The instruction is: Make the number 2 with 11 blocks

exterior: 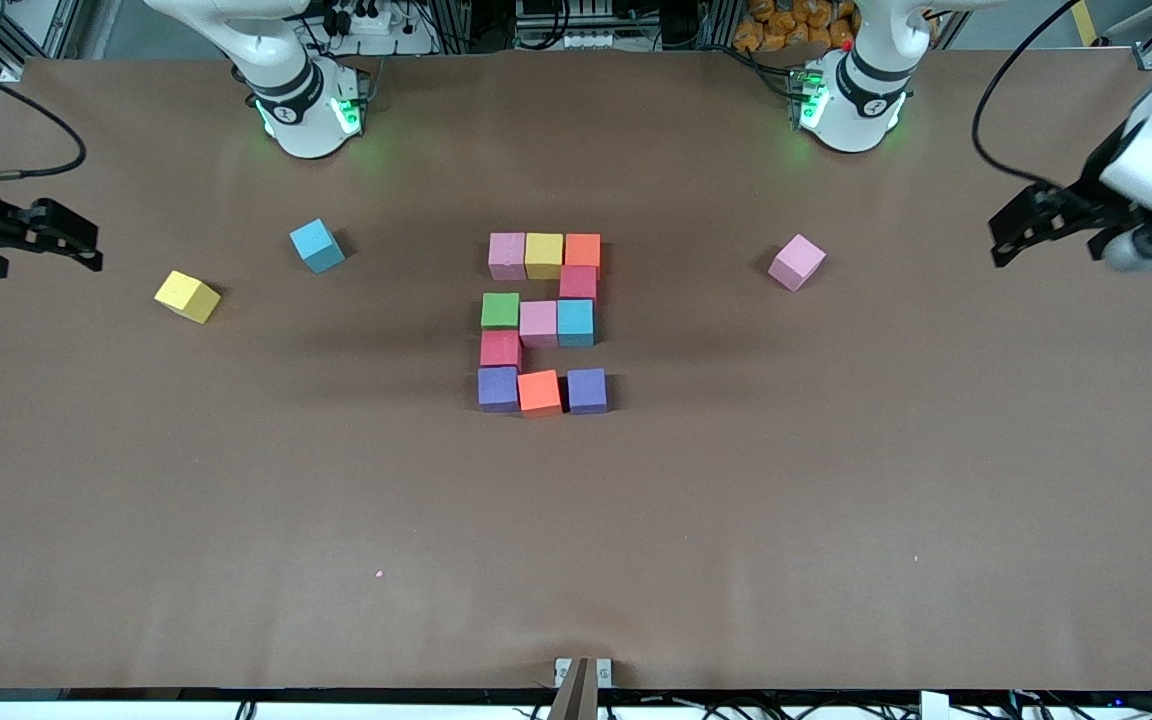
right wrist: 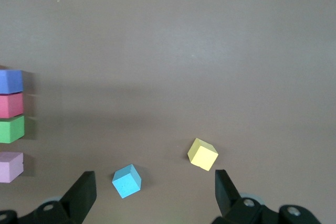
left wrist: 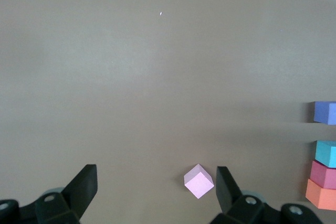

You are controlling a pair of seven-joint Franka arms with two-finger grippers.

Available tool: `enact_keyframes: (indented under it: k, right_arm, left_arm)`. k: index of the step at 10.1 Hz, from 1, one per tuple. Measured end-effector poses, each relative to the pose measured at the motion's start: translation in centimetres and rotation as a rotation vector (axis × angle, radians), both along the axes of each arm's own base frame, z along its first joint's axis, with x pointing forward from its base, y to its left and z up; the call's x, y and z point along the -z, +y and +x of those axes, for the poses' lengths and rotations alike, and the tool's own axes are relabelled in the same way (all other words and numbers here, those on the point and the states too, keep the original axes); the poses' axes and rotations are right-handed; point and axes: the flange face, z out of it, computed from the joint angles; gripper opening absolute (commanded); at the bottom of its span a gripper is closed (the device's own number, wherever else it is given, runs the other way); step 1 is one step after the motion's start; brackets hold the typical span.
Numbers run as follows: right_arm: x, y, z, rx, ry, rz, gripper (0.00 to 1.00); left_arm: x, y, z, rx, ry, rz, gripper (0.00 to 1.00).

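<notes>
Showing the table with the number 2 (exterior: 542, 322) already laid out at its centre: eleven blocks placed edge to edge, three wide and five tall. The row farthest from the front camera reads pink, yellow, orange; a red block sits under the orange one; the middle row reads green, pink, blue; a second red block lies under the green; the nearest row reads purple, orange, purple. The orange block of that nearest row (exterior: 539, 393) sits slightly askew and a little proud of its neighbours.

Three spare blocks lie apart from the figure. A loose pink block (exterior: 797, 262) rests toward the left arm's end of the table; a loose blue block (exterior: 317, 246) and a loose yellow block (exterior: 187, 296) rest toward the right arm's end, the yellow one nearer the front camera than the blue.

The left gripper (exterior: 1021, 232) hangs over the table at its own end, fingers spread wide and holding nothing; the loose pink block lies between it and the figure, so this arm is the closer one to that block. The right gripper (exterior: 61, 240) hangs over its end of the table, fingers likewise spread and empty, closest to the yellow block. Both arms wait clear of the figure.

Judged from the layout, the count of eleven is met and the digit reads complete; any further move would only square up the askew orange block, roughly midway between both arms.
</notes>
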Motion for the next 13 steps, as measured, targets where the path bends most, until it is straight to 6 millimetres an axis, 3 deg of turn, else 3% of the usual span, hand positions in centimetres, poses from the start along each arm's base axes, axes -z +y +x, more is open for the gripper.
enact_keyframes:
  k: [2,4,13]
  right_arm:
    - [0.7,-1.9,0.5,0.029,-0.002,0.006,1.0]
    - [1.7,-2.4,1.3,0.033,-0.005,0.011,1.0]
    - [0.6,0.0,1.5,-0.017,-0.028,0.047,1.0]
  left_arm:
    - [-0.9,-0.1,-0.2,0.008,-0.016,-0.018,1.0]
    - [-0.9,-0.3,-0.2,0.01,-0.014,-0.036,1.0]
    - [-0.9,-0.4,-0.3,0.013,-0.006,-0.036,1.0]
